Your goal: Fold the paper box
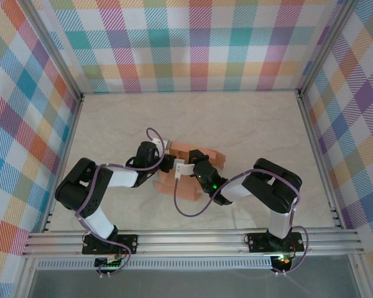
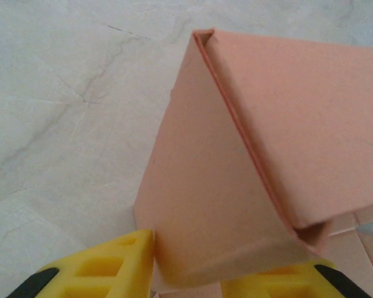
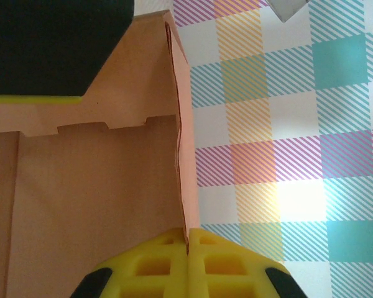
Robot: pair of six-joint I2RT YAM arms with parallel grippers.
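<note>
The paper box (image 1: 194,190) is salmon-orange cardboard, partly folded, lying at the table's middle between both arms. My left gripper (image 1: 168,156) is at its left side. In the left wrist view a folded wall of the box (image 2: 205,186) fills the gap between the yellow fingers (image 2: 118,261), and my left gripper (image 2: 221,259) is part open around it. My right gripper (image 1: 185,169) meets the box from the right. In the right wrist view my right gripper (image 3: 188,234) is shut on the thin upright edge of a box wall (image 3: 93,198).
Plaid cloth walls (image 1: 199,43) and aluminium frame rails (image 1: 193,242) enclose the pale marbled table (image 1: 248,124). A black body with a yellow edge (image 3: 50,43) lies over the box's notched flap in the right wrist view.
</note>
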